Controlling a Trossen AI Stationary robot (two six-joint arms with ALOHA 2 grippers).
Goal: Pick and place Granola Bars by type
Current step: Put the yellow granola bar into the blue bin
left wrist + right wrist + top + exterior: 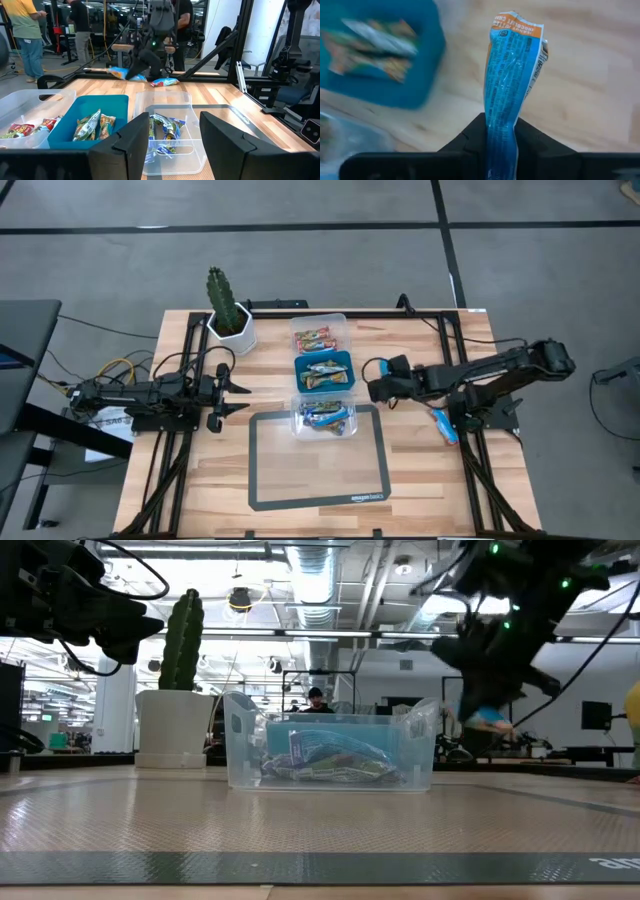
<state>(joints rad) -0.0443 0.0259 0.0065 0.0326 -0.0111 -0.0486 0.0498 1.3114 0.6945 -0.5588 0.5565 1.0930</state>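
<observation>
My right gripper (373,380) is shut on a bright blue granola bar (512,75) and hovers just right of the blue tub (323,370), above the wood. That tub holds brown-gold bars. The far clear tub (318,335) holds red-and-green bars, and the near clear tub (322,417) holds blue ones. Another blue bar (443,423) lies flat on the table by the right arm's base. My left gripper (240,391) waits open, left of the tubs. My right gripper pinches the blue bar between its two fingers (470,137) at one end of the wrapper (500,125). Most of the bar sticks out past the fingertips. The bar is lifted clear of the table (487,718).
A potted cactus (228,315) stands at the far left of the tubs. A grey-framed mat (318,480) lies under the near tub and reaches toward the near edge. Black rails run along both table sides. People stand in the room beyond the table (25,35).
</observation>
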